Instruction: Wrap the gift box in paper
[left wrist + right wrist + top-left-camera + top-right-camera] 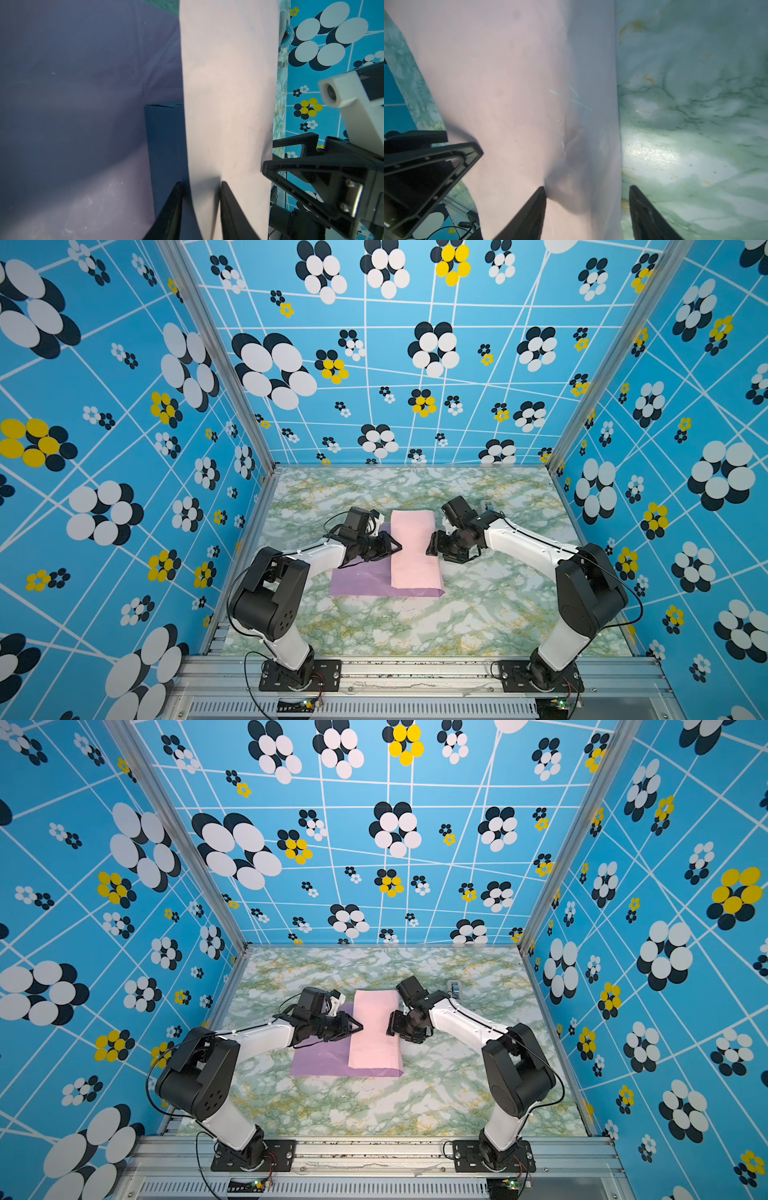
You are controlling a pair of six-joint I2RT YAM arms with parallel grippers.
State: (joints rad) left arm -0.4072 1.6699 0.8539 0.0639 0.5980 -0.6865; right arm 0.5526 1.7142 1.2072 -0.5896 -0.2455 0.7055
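**Both grippers flanking the paper-covered gift box**

The left gripper (201, 182) is holding its jaws only a narrow way apart. The free long edge of the pink flap (224, 104) is lying between them, and no pinch on the sheet is showing. Just beside one finger (174, 207), the navy wall of the gift box (164, 145) is peeking out from under that flap.

The right gripper (587, 187) is standing spread wide at the opposite side. One finger (537, 207) is touching a crumpled dent where the sheet is turning down. The other is hanging over the bare marble-patterned tabletop (695, 145).

In both top views the box is sitting hidden under the flap, between the two grippers at mid-table, so its outline cannot be made out there. The paper (357, 576) is lying lilac side up, flat on the table to the left of the flap and along its near end. The left forearm is reaching over this part. The flap is forming a long strip whose long axis is running from the near edge toward the back wall.

Open tabletop is surrounding the sheet in front, behind and to the right. A small white-grey tape dispenser (455, 988) is sitting apart from the paper, beyond the right arm.
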